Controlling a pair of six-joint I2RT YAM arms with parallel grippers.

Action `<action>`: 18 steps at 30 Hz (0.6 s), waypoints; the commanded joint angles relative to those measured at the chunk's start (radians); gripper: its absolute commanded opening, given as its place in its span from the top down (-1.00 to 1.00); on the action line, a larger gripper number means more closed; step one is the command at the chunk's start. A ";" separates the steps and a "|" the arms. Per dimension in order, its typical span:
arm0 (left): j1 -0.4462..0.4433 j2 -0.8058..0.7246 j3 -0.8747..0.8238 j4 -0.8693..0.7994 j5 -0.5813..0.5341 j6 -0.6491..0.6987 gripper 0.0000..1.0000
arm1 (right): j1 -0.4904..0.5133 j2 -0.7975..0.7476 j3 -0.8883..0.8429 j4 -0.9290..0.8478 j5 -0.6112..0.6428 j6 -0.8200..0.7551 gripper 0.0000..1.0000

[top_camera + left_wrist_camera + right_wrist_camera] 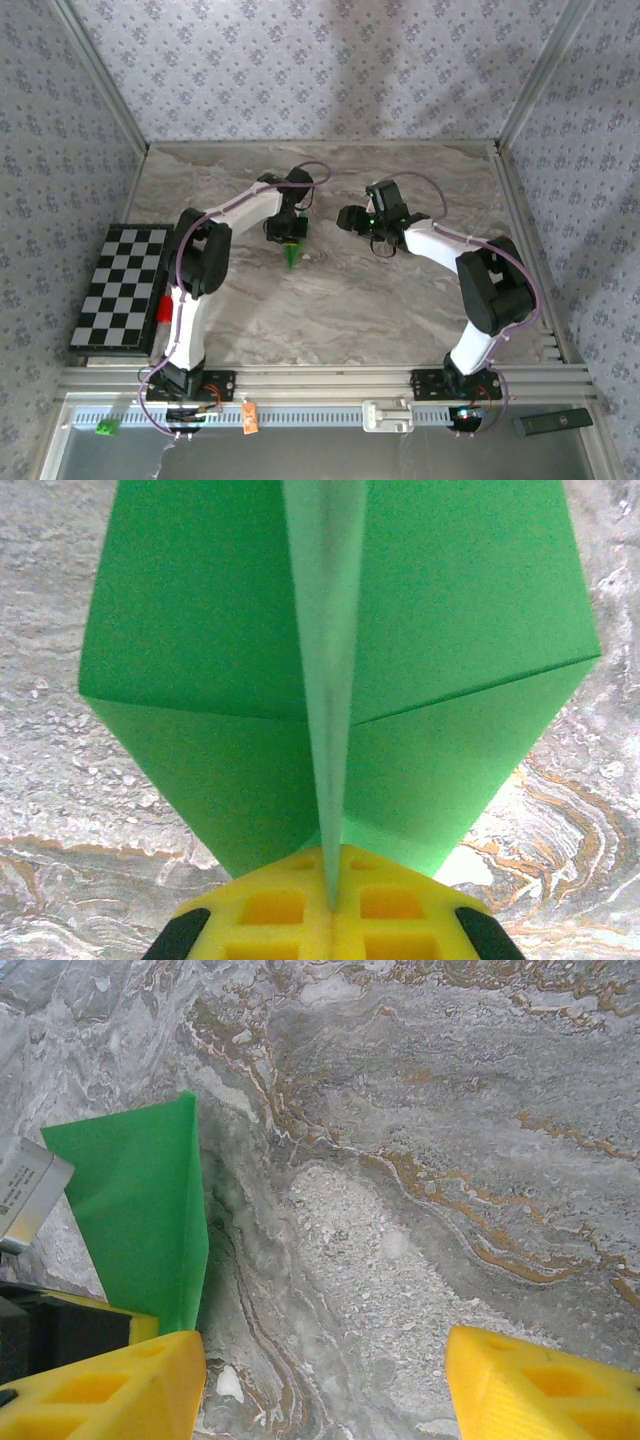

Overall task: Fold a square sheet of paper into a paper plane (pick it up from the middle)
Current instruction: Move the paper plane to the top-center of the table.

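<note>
My left claw [332, 922] is pinching the paper plane [210, 630] along its centre crease. It is smooth green with sharp folds, and its long axis runs out from the yellow pads [270, 910] toward the near edge, over the marbled bench [60, 810]. My right claw [320, 1390] is spread.

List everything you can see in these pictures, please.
paper plane: one, bright green, mid-table, in the left jaws
checkered board: one, black and white, table's left edge
small block: one, red, beside the board
small cube: one, green, near rail, left
tag: one, orange, near rail
fitting: one, white, near rail, middle
bar: one, black, near rail, right
table: one, grey marbled, centre
walls: three, pale floral wallpaper, around the table
left arm: one, white and black, yellow jaws shut on the plane
right arm: one, white and black, yellow jaws open, right of the plane
</note>
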 commanded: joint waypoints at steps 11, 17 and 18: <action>-0.018 0.054 0.031 -0.037 -0.019 -0.020 0.74 | -0.006 0.010 -0.008 -0.015 -0.007 0.001 -0.31; -0.022 0.062 0.028 -0.029 -0.013 -0.028 0.72 | -0.005 0.011 -0.009 -0.015 -0.007 0.001 -0.31; -0.021 0.064 0.027 -0.027 -0.012 -0.029 0.73 | -0.005 0.013 -0.008 -0.015 -0.007 0.003 -0.31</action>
